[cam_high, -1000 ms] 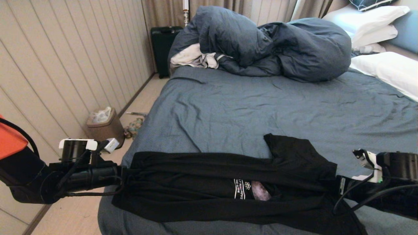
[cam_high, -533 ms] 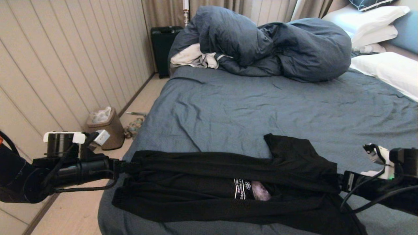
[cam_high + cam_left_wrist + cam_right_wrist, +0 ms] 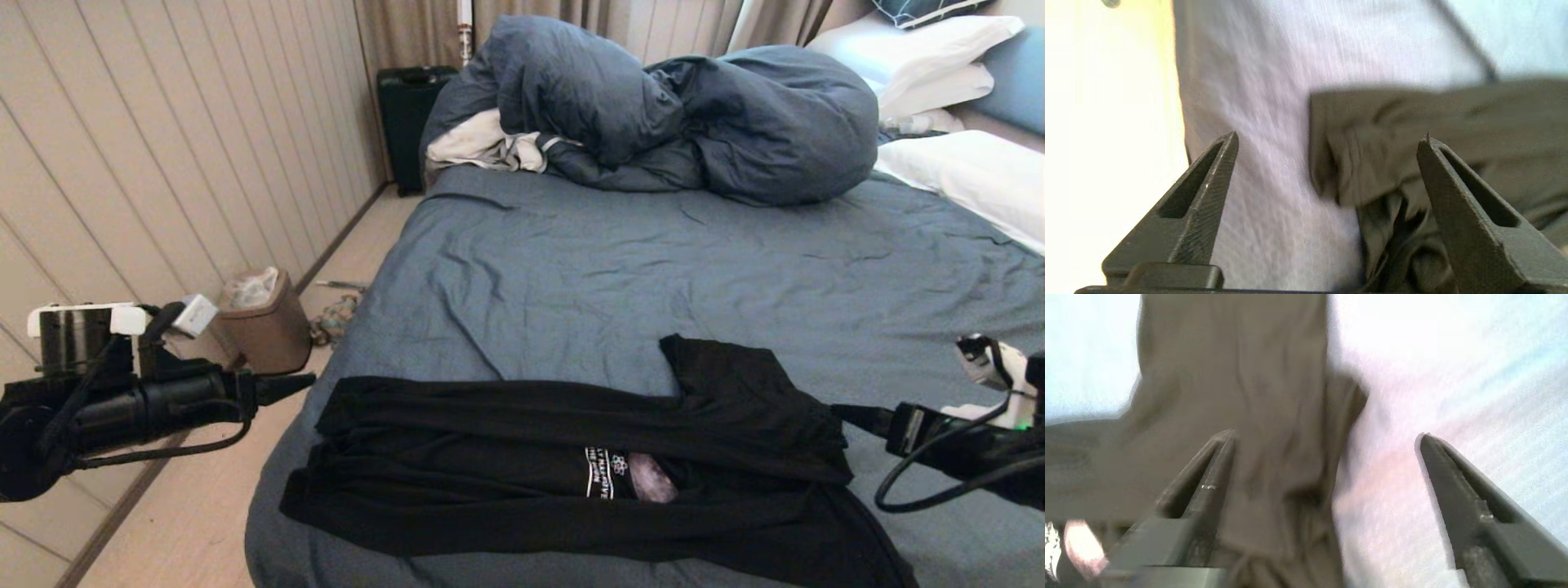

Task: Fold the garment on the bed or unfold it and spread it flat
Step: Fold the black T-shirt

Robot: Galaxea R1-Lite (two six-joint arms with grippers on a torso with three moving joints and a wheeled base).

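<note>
**Both grippers spread, shirt lying loose on the bed**

The left gripper hangs off the bed's left edge, fingers spread wide, gripping nothing, just clear of the shirt's left end. The right gripper sits at the shirt's right end, jaws spread too, fabric below them but not pinched. The black shirt lies in a long folded band across the near part of the bed, print peeking out mid-way. A duvet is heaped at the far end.

Head cam high; wrist cams near garment
</note>
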